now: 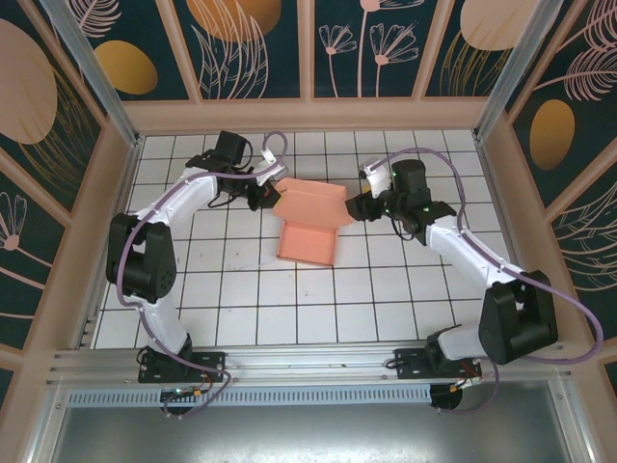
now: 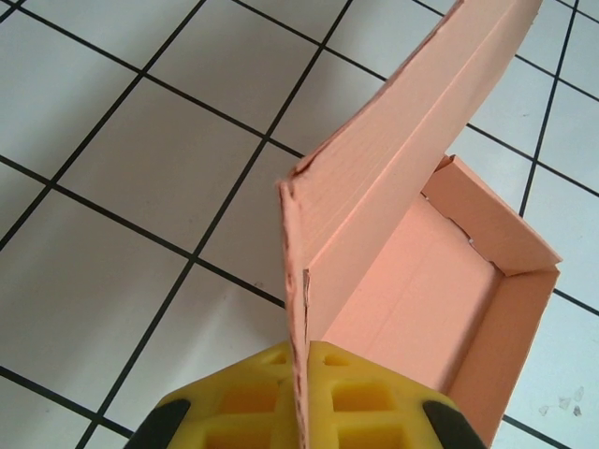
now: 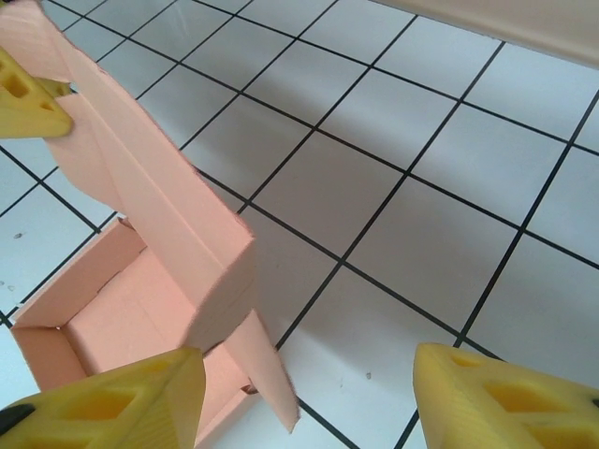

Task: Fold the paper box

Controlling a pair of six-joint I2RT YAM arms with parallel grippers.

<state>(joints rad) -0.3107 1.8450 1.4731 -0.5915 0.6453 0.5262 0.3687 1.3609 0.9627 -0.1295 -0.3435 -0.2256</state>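
Paper box (image 1: 308,241) sits pretty much mid-tabletop in the top view. It's salmon-pink thin cardboard with a shallow tray lying flat and a long flap raised along its far side. The left gripper (image 1: 271,196) is at the flap's left end and the right gripper (image 1: 357,206) is at its right end. The tabletop (image 1: 241,289) is white tile with black grid lines. It's boxed in by dark teal wall panels (image 1: 260,48) with gold and pink plant drawings.

Left wrist view: the left gripper (image 2: 301,398) has its yellow pads pinched tight on the edge of the flap, so it's closed on the box (image 2: 412,187). The flap runs up and away, folded double along a crease. The tray is open to the right, low walls up, with a plain pink floor inside.

Right wrist view: the right gripper (image 3: 309,398) has its yellow fingers (image 3: 505,398) standing wide apart and not clamping anything. The near end of the flap (image 3: 168,215) hangs down between them, closer to the left-hand one. One corner of the tray shows below, sitting on the tiles.
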